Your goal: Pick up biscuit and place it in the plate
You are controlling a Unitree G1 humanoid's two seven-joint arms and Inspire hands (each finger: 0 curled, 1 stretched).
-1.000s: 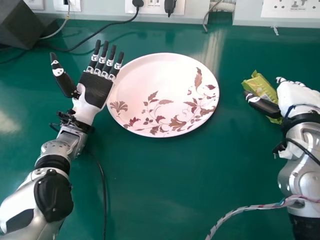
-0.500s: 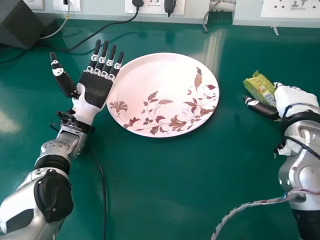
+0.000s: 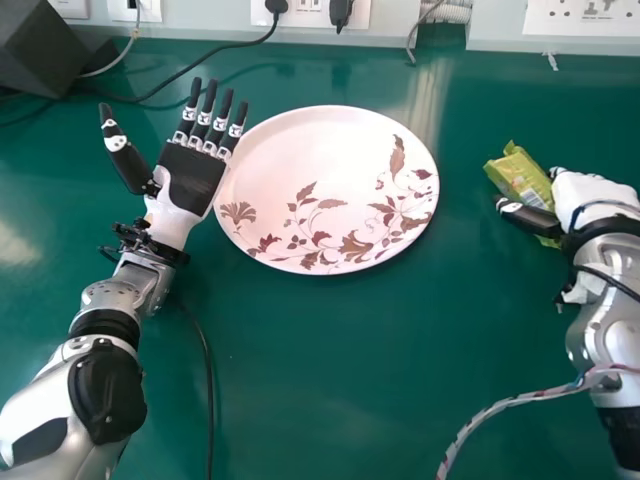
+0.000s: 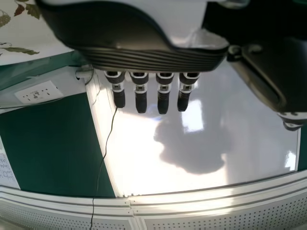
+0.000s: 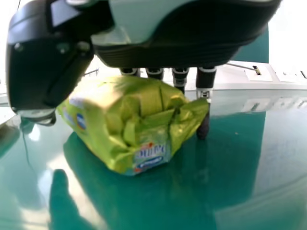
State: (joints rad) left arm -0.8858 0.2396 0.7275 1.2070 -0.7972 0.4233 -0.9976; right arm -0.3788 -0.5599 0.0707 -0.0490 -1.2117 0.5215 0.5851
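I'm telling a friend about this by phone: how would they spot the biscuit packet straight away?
On the green table, find the big round plate with the leafy pattern. To its right in the head view, at the right robot hand, is the packet. It is yellow-green, shiny and crinkled, while the plate is pale and smooth and the hand black and white.

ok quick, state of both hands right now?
Left hand: open, fingers straight, holding nothing, beside the plate.
Right hand: at the biscuit packet; can't tell whether it's open or gripping.
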